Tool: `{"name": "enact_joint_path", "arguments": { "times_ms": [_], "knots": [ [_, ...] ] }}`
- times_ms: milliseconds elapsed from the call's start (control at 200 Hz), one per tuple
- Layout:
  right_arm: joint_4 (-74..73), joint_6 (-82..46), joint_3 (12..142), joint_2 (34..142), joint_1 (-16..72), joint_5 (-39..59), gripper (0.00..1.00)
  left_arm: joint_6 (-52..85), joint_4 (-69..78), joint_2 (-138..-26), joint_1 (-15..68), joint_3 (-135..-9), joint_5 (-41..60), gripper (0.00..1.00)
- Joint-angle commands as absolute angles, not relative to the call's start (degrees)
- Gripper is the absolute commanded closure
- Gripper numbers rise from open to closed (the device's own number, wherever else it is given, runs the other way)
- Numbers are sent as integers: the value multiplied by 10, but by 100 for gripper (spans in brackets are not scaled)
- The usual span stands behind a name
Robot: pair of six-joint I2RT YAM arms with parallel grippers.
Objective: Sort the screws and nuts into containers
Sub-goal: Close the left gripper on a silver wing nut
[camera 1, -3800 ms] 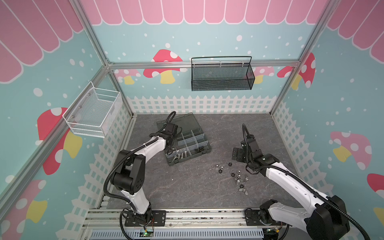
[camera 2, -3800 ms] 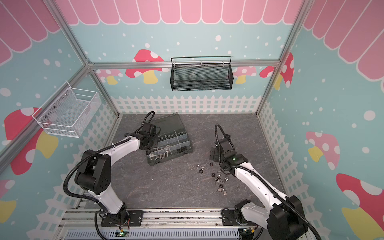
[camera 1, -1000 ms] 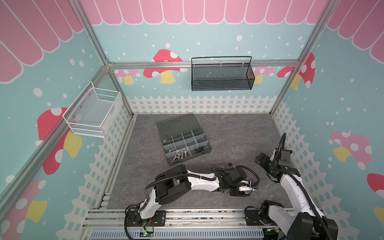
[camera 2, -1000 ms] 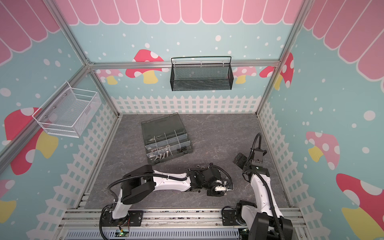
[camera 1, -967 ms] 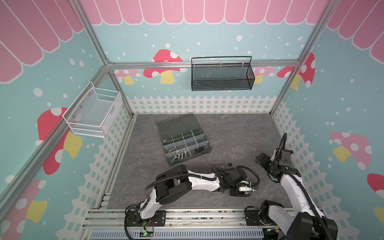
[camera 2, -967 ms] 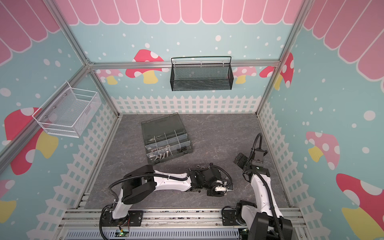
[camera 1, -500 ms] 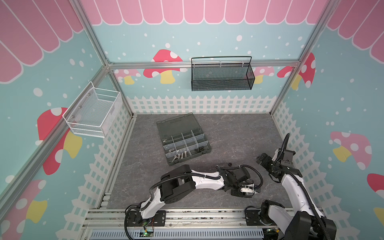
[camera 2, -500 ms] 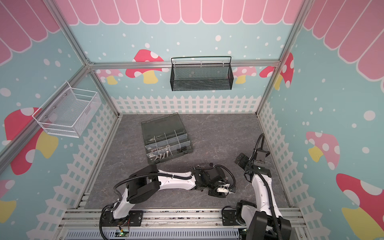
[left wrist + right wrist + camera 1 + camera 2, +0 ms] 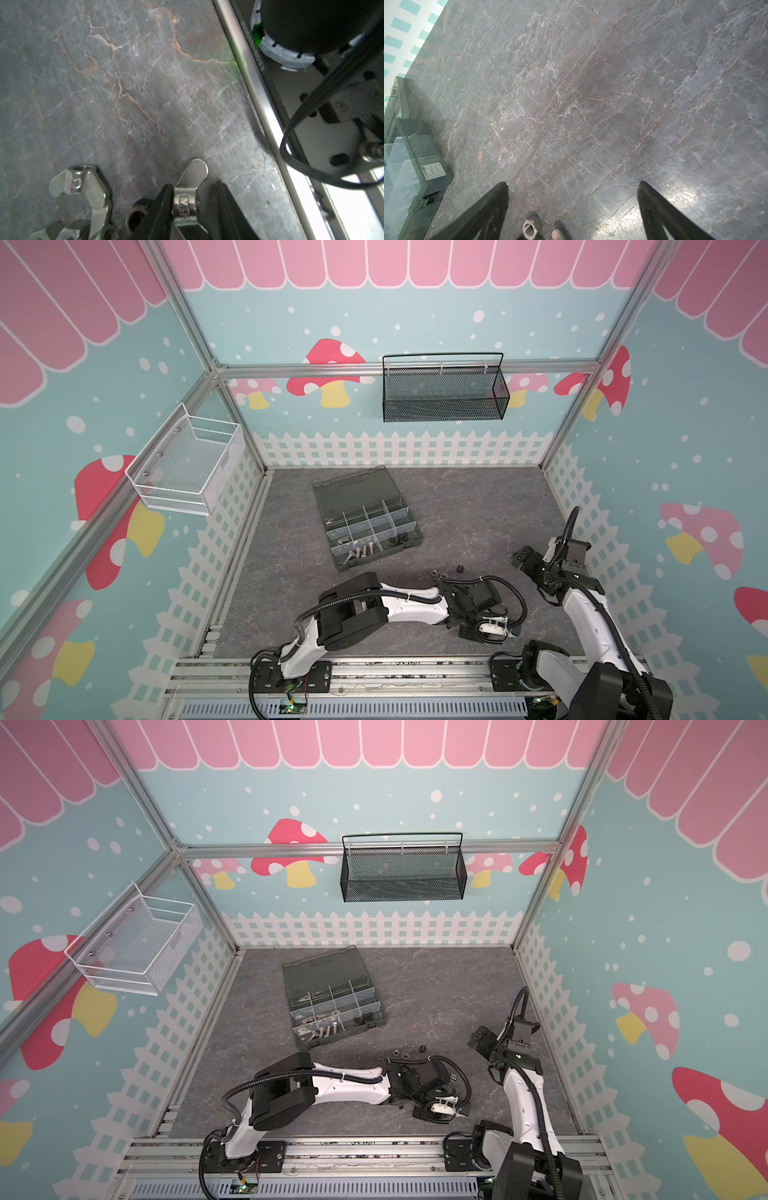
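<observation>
Left fingers (image 9: 164, 203) straddle a wing nut (image 9: 187, 201) on the table (image 9: 124, 83), apparently not pinching. Right fingers (image 9: 492, 207) spread wide.

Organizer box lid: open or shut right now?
Open. The lid is swung back behind the exposed compartments, with silver screws visible inside.

The counter (image 9: 465, 506) is lying bare across its middle and far right. The organizer box (image 9: 376, 560) is occupying the centre-left. The left arm (image 9: 409, 608) is lying along the near edge, blocking that strip, with loose nuts (image 9: 459, 568) sitting just beyond it. Around the left gripper (image 9: 193, 185), a wing nut (image 9: 81, 182) and a black nut (image 9: 136, 214) are crowding one side, and the rail (image 9: 247, 83) is hemming in the other.
</observation>
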State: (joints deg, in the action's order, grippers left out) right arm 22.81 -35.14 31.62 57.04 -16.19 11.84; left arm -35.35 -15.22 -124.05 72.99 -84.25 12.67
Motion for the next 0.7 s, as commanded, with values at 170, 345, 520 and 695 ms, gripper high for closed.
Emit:
{"name": "enact_joint_path", "arguments": {
  "times_ms": [170, 345, 520, 695],
  "knots": [
    [223, -347, 312, 571, -166, 127, 2, -337, -237, -1263, 726, -835, 100, 65],
    [223, -347, 317, 569, -166, 128, 2, -308, -256, -1261, 703, -828, 103, 64],
    [220, -346, 314, 570, -166, 123, 2, -301, -258, -1262, 701, -834, 121, 68],
    [219, -345, 307, 569, -166, 123, 2, -312, -260, -1274, 709, -845, 122, 64]
  ]
}}
